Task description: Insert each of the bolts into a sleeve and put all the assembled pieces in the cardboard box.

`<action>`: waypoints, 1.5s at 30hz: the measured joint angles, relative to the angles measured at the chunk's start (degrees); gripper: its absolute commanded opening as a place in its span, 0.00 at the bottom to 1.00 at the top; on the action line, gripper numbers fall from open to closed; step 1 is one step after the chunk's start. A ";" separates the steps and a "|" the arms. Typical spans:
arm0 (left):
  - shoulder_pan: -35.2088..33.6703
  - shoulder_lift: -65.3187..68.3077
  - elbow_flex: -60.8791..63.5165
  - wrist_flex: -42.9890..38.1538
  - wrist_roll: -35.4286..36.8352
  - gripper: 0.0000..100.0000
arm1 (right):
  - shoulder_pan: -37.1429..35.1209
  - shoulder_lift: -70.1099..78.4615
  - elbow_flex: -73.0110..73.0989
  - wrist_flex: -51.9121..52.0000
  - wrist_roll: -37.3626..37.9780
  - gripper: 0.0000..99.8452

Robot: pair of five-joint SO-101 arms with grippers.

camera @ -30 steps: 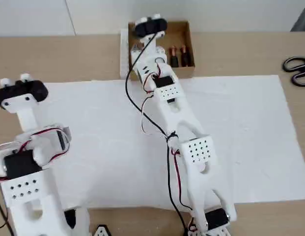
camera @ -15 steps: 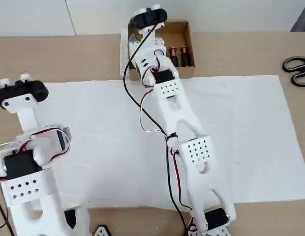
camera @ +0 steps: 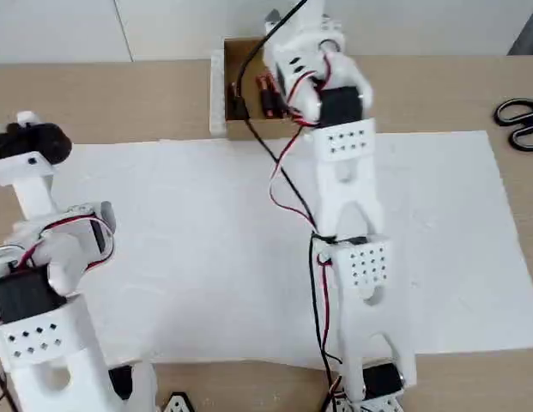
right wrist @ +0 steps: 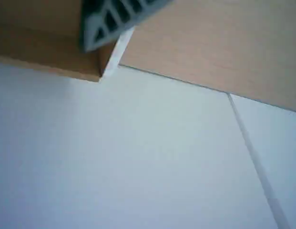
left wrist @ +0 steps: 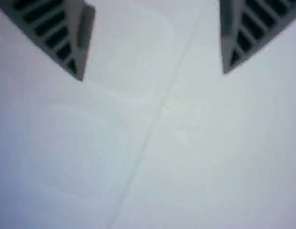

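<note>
Tan wooden tabletop (camera: 120,99), with a pale wall (camera: 163,26) along its far edge. A white paper sheet (camera: 189,232) covers the middle and runs almost from side to side. A bare wood band is left at the far side and a thin one at the near edge.

Cardboard box (camera: 230,69) sits on the far band, just past the sheet's far edge and about mid-width. A white strip (camera: 216,94) lies against its left wall. Assembled pieces (camera: 268,90), dark with red ends, lie inside, close together.

Right arm (camera: 348,172) stretches from the near edge across the sheet. Its wrist is over the right part of the box and hides that side. Right tool (camera: 283,30) is above the far part of the box; whether it is wide or narrow cannot be told. A black cable (camera: 240,99) hangs off this arm and crosses the box opening.

Left arm (camera: 43,257) stands at the sheet's left margin, well apart from the box. Left tool (left wrist: 152,69) is spread wide, holding nothing, over plain paper with one crease.

Open sheet lies between the two arms and to the right of the right arm. Scissors (camera: 517,120) lie at the far right edge on bare wood, well away from both arms.
</note>
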 measured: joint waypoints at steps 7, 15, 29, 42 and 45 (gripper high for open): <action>0.00 -0.35 -2.29 0.62 0.00 0.18 | 5.98 -20.84 -0.62 23.03 0.00 0.20; 0.00 -0.35 -2.29 4.04 0.00 0.18 | 15.74 -42.99 -1.49 32.26 0.00 0.20; 0.00 -25.76 9.23 -3.43 0.00 0.18 | 18.02 -56.18 -2.29 32.70 1.93 0.20; 0.00 -54.33 37.45 -23.03 0.00 0.18 | 18.11 -56.09 22.77 32.79 1.93 0.20; 0.00 -54.24 39.56 -23.74 0.00 0.18 | 18.11 -59.60 35.34 32.79 1.93 0.20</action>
